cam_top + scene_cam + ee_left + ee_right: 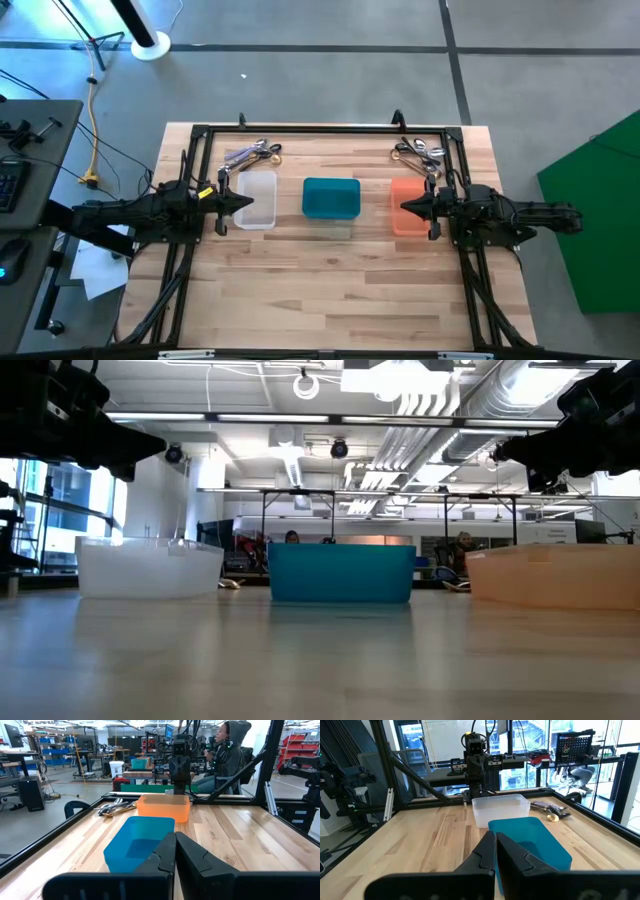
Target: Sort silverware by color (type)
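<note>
Three bins sit in a row across the wooden tabletop (330,270) — a clear bin (255,199), a teal bin (331,198) and an orange bin (407,205). The silverware lies in two loose piles behind them: one pile (254,153) near the clear bin, another pile (418,151) near the orange bin; individual pieces are hard to tell apart. The left gripper (238,203) hovers over the clear bin, jaws closed and empty. The right gripper (406,207) hangs above the orange bin, jaws also closed on nothing.
</note>
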Action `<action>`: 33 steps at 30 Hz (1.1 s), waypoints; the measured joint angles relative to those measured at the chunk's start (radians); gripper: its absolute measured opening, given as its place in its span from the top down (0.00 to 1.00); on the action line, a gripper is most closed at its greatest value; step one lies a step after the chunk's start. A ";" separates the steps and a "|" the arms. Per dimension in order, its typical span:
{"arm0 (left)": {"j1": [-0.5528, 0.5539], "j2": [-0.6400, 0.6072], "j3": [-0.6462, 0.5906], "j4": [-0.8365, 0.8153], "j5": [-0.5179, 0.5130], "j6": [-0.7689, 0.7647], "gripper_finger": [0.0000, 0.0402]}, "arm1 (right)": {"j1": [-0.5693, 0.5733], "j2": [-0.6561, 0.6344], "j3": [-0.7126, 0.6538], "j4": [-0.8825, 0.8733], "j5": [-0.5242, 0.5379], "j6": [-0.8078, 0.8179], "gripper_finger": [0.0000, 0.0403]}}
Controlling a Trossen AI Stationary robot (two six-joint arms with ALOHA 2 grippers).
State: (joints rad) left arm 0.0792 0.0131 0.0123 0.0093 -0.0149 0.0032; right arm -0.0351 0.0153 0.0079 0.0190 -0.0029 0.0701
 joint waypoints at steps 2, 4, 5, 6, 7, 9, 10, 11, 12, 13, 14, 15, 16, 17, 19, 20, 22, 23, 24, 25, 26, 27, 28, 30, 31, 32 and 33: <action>0.000 0.000 0.000 0.000 0.000 0.000 1.00 | 0.000 0.000 0.000 0.000 0.000 0.000 1.00; 0.000 0.000 0.000 0.000 0.000 0.000 1.00 | 0.000 0.000 0.000 0.000 0.000 0.000 1.00; 0.000 0.000 0.000 0.000 0.000 0.000 1.00 | 0.000 0.000 0.000 0.000 0.000 0.000 1.00; 0.000 0.000 0.000 0.000 0.000 0.000 1.00 | 0.000 0.000 0.000 0.000 0.000 0.000 1.00; 0.000 0.000 0.000 0.000 0.000 0.000 1.00 | 0.000 0.000 0.000 0.000 0.000 0.000 1.00; 0.000 0.000 0.000 0.000 0.000 0.000 1.00 | 0.000 0.000 0.000 0.000 0.000 0.000 1.00; 0.000 0.000 0.000 0.000 0.000 0.000 1.00 | 0.000 0.000 0.000 0.000 0.000 0.000 1.00; 0.000 0.000 0.000 0.000 0.000 0.000 1.00 | 0.000 0.000 0.000 0.000 0.000 0.000 1.00; 0.000 0.000 0.000 0.000 0.000 0.000 1.00 | 0.000 0.000 0.000 0.000 0.000 0.000 1.00; 0.000 0.000 0.000 0.000 0.000 0.000 1.00 | 0.000 0.000 0.000 0.000 0.000 0.000 1.00; 0.000 0.000 0.000 0.000 0.000 0.000 1.00 | 0.000 0.000 0.000 0.000 0.000 0.000 1.00; 0.000 0.000 0.000 0.000 0.000 0.000 1.00 | 0.000 0.000 0.000 0.000 0.000 0.000 1.00; 0.000 0.000 0.000 0.000 0.000 0.000 1.00 | 0.000 0.000 0.000 0.000 0.000 0.000 1.00; 0.000 0.000 0.000 0.000 0.000 0.000 1.00 | 0.000 0.000 0.000 0.000 0.000 0.000 1.00; 0.000 0.000 0.000 0.000 0.000 0.000 1.00 | 0.000 0.000 0.000 0.000 0.000 0.000 1.00; 0.000 0.000 0.000 0.000 0.000 0.000 1.00 | 0.000 0.000 0.000 0.000 0.000 0.000 1.00; 0.000 0.000 0.000 0.000 0.000 0.000 1.00 | 0.000 0.000 0.000 0.000 0.000 0.000 1.00; 0.000 0.000 0.000 0.000 0.000 0.000 1.00 | 0.000 0.000 0.000 0.000 0.000 0.000 1.00; 0.000 0.000 0.000 0.000 0.000 0.000 1.00 | 0.000 0.000 0.000 0.000 0.000 0.000 1.00; 0.000 0.000 0.000 0.000 0.000 0.000 1.00 | 0.000 0.000 0.000 0.000 0.000 0.000 1.00; 0.000 0.000 0.000 0.000 0.000 0.000 1.00 | 0.000 0.000 0.000 0.000 0.000 0.000 1.00; 0.000 0.000 0.000 0.000 0.000 0.000 1.00 | 0.000 0.000 0.000 0.000 0.000 0.000 1.00; 0.000 0.000 0.000 0.000 0.000 0.000 1.00 | 0.000 0.000 0.000 0.000 0.000 0.001 1.00; 0.000 0.000 0.000 0.000 0.000 0.000 1.00 | 0.000 0.000 0.000 0.006 0.000 0.005 1.00; 0.000 0.000 0.000 0.000 0.000 0.000 1.00 | 0.000 0.000 0.000 0.019 0.000 0.020 1.00; 0.000 0.000 0.000 0.000 0.000 0.000 1.00 | 0.000 0.000 0.000 0.036 0.000 0.047 1.00; 0.000 0.000 0.000 0.000 0.000 0.000 1.00 | 0.000 0.000 0.000 0.061 0.000 0.081 1.00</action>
State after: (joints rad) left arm 0.0788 0.0131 0.0121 0.0093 -0.0147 0.0032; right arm -0.0349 0.0154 0.0082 0.0800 -0.0029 0.1514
